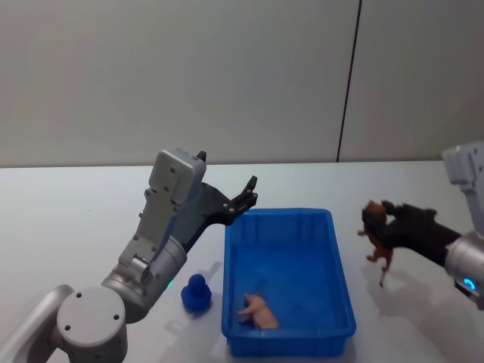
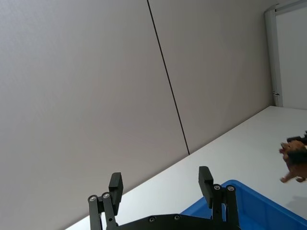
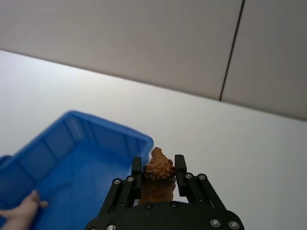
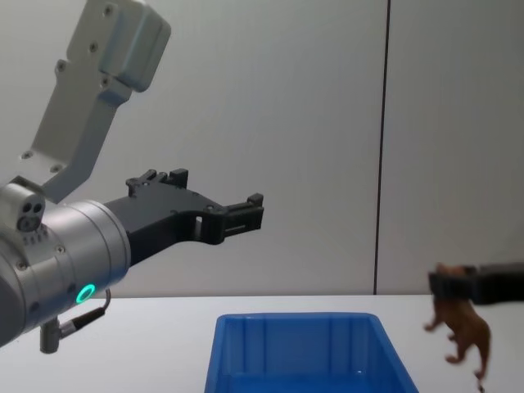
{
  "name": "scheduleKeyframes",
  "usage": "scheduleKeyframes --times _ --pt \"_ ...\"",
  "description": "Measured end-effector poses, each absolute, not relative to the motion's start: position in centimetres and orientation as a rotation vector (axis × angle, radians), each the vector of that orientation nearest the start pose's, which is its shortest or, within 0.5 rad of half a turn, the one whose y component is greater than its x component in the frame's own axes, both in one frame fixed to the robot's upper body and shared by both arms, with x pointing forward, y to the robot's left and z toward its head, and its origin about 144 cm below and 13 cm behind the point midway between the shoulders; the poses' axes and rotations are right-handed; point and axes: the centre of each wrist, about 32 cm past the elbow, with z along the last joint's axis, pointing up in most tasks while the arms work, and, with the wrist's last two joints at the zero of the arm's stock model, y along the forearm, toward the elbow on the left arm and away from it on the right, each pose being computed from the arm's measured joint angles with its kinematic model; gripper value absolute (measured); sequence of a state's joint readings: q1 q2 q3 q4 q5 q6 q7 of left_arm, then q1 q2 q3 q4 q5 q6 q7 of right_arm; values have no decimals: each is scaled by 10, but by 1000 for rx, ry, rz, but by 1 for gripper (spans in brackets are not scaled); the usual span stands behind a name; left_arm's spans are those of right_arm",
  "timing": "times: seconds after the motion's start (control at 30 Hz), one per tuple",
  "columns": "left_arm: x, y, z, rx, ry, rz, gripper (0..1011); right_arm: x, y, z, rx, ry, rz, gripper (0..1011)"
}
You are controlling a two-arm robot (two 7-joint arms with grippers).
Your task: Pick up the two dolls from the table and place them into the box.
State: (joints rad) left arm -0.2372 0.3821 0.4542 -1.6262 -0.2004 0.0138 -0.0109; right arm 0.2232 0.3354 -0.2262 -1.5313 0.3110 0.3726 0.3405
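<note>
White counter (image 1: 76,227) — right fingers (image 3: 180,167) clamped on brown doll (image 3: 158,168), aloft just right of box (image 1: 345,287); left fingers (image 2: 205,178) spread, empty; pink doll (image 1: 259,310) lies inside.

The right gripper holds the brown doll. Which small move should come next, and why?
Probably move the right gripper leftward until the brown doll hangs over the box. The doll is gripped, off the table, but outside the box's right rim. The left gripper is open, raised near the box's left rim.
</note>
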Motion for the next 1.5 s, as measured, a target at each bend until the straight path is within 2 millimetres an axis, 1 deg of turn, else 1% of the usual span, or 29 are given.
scheduleKeyframes --times 0.23,0.4,0.63,0.73,0.83,0.9,0.93,0.97,1.03,1.2,1.23,1.33,1.37,1.4,1.47,1.5 --pt "492 198 1204 61 -268 1124 1001 524 -242 1209 -147 109 -976 387" --pt "492 198 1204 61 -268 1124 1001 531 -228 1213 -113 95 -936 387" --pt "492 198 1204 61 -268 1124 1001 540 -210 1211 -92 108 -891 387" --pt "492 198 1204 61 -268 1124 1001 542 -206 1209 -92 116 -881 387" --pt "492 198 1204 61 -268 1124 1001 545 -200 1205 -96 134 -869 387" --pt "492 198 1204 61 -268 1124 1001 546 -196 1202 -101 146 -861 405" --pt "492 198 1204 61 -268 1124 1001 547 -195 1200 -103 151 -858 454" --pt "492 198 1204 61 -268 1124 1001 547 -193 1198 -108 160 -854 475" --pt "492 198 1204 61 -268 1124 1001 548 -191 1196 -111 168 -849 558" --pt "492 198 1204 61 -268 1124 1001 549 -186 1190 -121 185 -838 683" --pt "492 198 1204 61 -268 1124 1001 549 -185 1190 -122 187 -837 740" --pt "492 198 1204 61 -268 1124 1001 549 -184 1188 -123 189 -836 824" --pt "492 198 1204 61 -268 1124 1001 549 -184 1188 -122 187 -836 867" --pt "492 198 1204 61 -268 1124 1001 549 -184 1188 -121 186 -836 867" --pt "492 198 1204 61 -268 1124 1001 547 -185 1186 -120 183 -840 934" --pt "492 198 1204 61 -268 1124 1001 547 -186 1186 -119 182 -842 943"
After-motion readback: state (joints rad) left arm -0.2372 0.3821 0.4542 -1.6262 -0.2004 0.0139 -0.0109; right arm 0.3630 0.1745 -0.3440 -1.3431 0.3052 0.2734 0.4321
